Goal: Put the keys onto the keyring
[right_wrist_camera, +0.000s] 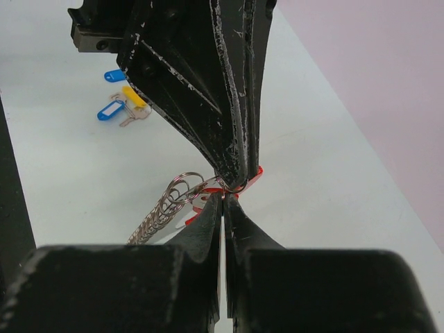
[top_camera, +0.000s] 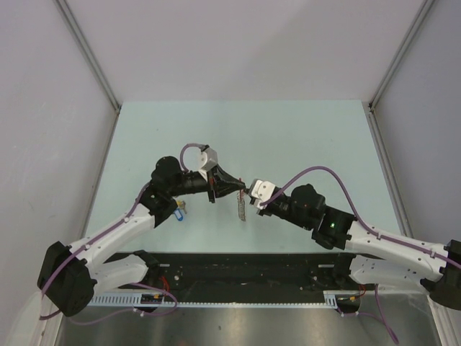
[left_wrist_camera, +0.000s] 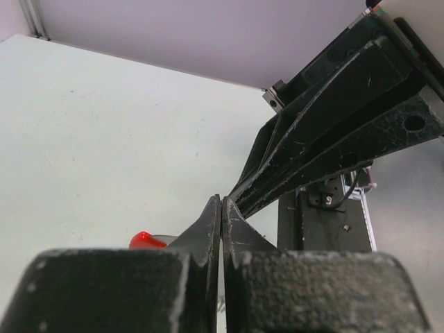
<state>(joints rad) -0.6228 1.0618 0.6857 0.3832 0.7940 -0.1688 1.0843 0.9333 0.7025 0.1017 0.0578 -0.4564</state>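
My two grippers meet tip to tip above the middle of the table. The left gripper [top_camera: 243, 189] is shut, its tips pinching the keyring's small split ring beside the red band [right_wrist_camera: 257, 174]. The right gripper [top_camera: 249, 194] is shut on the same ring from the opposite side [right_wrist_camera: 223, 197]. The keyring's grey chain strip [right_wrist_camera: 154, 220] hangs down from the ring and also shows in the top view [top_camera: 241, 206]. A bit of the red band shows beside the left gripper [left_wrist_camera: 221, 202] in the left wrist view [left_wrist_camera: 143, 240]. Loose keys with blue [right_wrist_camera: 109, 111] and yellow [right_wrist_camera: 134, 96] heads lie on the table, beside the left arm [top_camera: 178, 211].
The pale green table [top_camera: 302, 137] is bordered by grey walls with metal rails. A black strip and cable tray [top_camera: 238, 277] run along the near edge between the arm bases. Purple cables loop over both wrists.
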